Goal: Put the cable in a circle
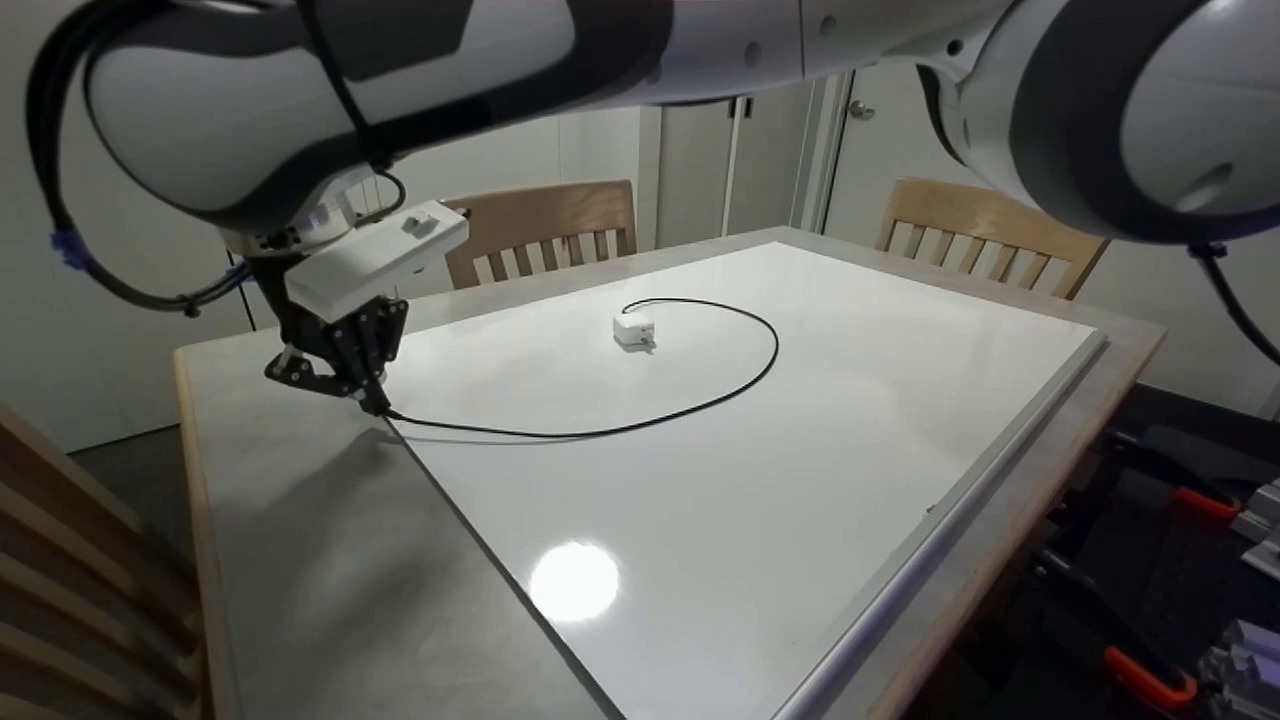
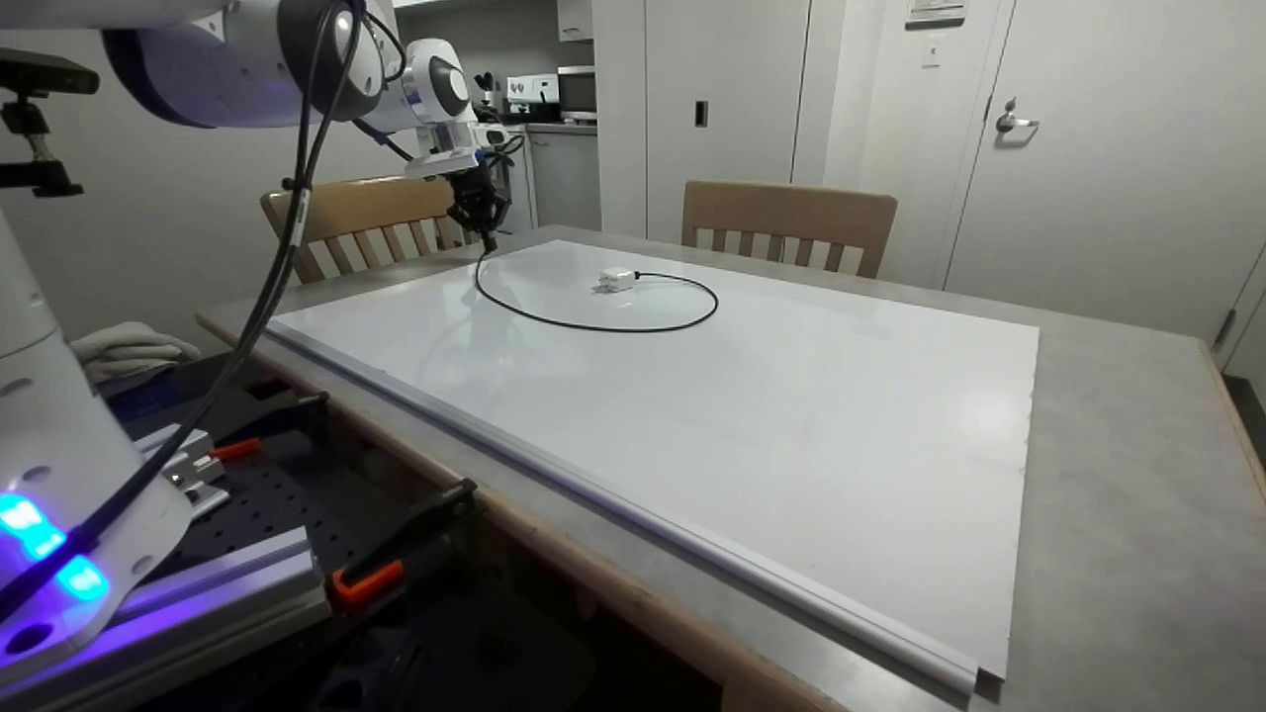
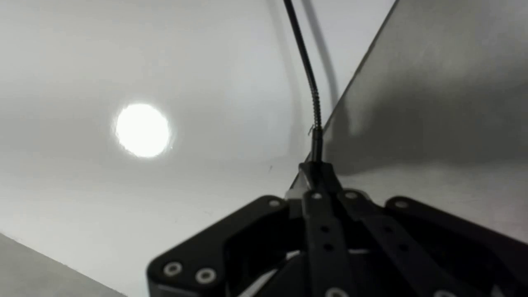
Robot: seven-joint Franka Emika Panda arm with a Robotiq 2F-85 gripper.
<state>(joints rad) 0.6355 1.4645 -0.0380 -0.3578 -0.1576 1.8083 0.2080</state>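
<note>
The black cable (image 1: 568, 436) runs in a wide, open curve over the white board (image 1: 800, 520), as both exterior views show. Its far end meets a small white power block (image 1: 633, 328) resting on the board. At the opposite end, my gripper (image 1: 375, 403) is shut on the cable, right by the board's edge and slightly above the surface. In the wrist view the cable (image 3: 306, 62) leads away from the gripper (image 3: 316, 167), its ribbed collar just outside the fingertips. The tip of that end is hidden between the fingers.
A raised pale rail (image 1: 960, 510) lines one long side of the board. Grey table surface (image 1: 330, 560) borders the board. Wooden chairs (image 2: 788, 218) stand around the table, and clamps with orange handles (image 2: 368, 583) sit near the robot's base.
</note>
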